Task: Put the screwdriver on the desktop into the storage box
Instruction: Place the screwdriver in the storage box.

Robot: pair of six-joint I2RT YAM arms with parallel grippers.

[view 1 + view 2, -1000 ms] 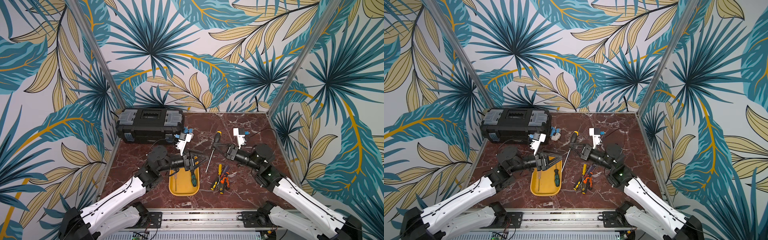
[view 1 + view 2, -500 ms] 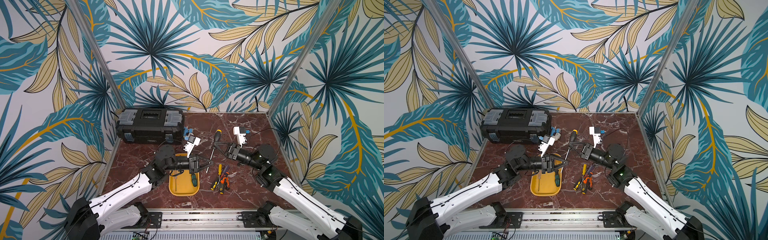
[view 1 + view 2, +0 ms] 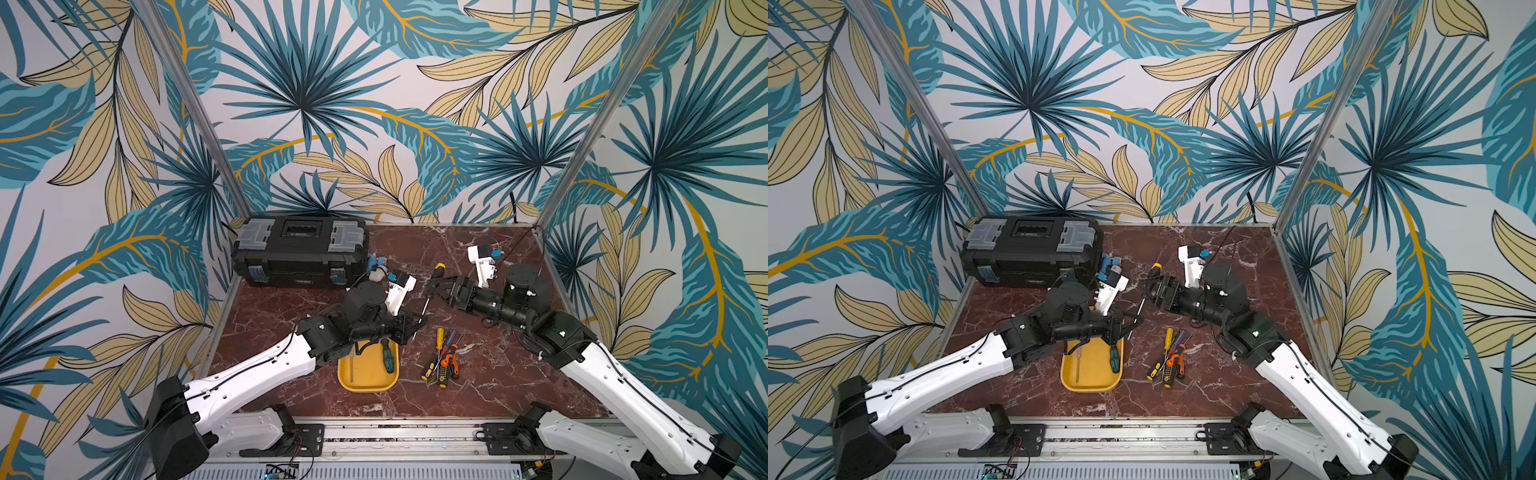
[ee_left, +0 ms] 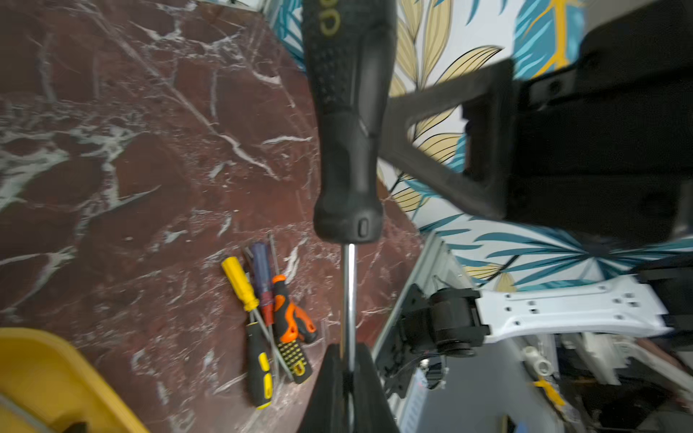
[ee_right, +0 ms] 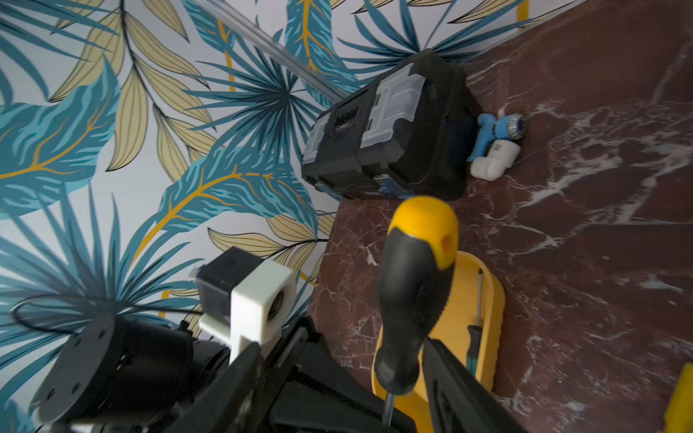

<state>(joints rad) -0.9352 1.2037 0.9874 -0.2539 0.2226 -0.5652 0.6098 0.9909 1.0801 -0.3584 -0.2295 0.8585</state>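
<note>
The desktop (image 3: 498,386) is carrying every item. The storage box (image 3: 368,384) is lying flat on it and is serving as the reference for all positions below.

1. The black toolbox (image 3: 299,253) is standing well beyond the far left corner of the storage box.
2. The left gripper (image 3: 415,325) is hanging over the far right corner of the storage box. It is clamping the metal shaft of the screwdriver (image 4: 348,131).
3. The right gripper (image 3: 434,289) is hovering farther out beyond that same corner. Its jaws are standing wide on either side of the black handle. In the right wrist view, a clear gap is showing beside the handle.
4. The screwdriver is hanging in the air outside the storage box. It is tilting, with its tip toward the box and its yellow cap pointing away.
5. A pile of screwdrivers (image 3: 442,359) is lying on the desktop just right of the storage box.
6. A green-handled screwdriver (image 3: 387,359) is lying inside the storage box by its right wall.
7. A thin tool (image 3: 352,368) is lying inside by the left wall.
</note>
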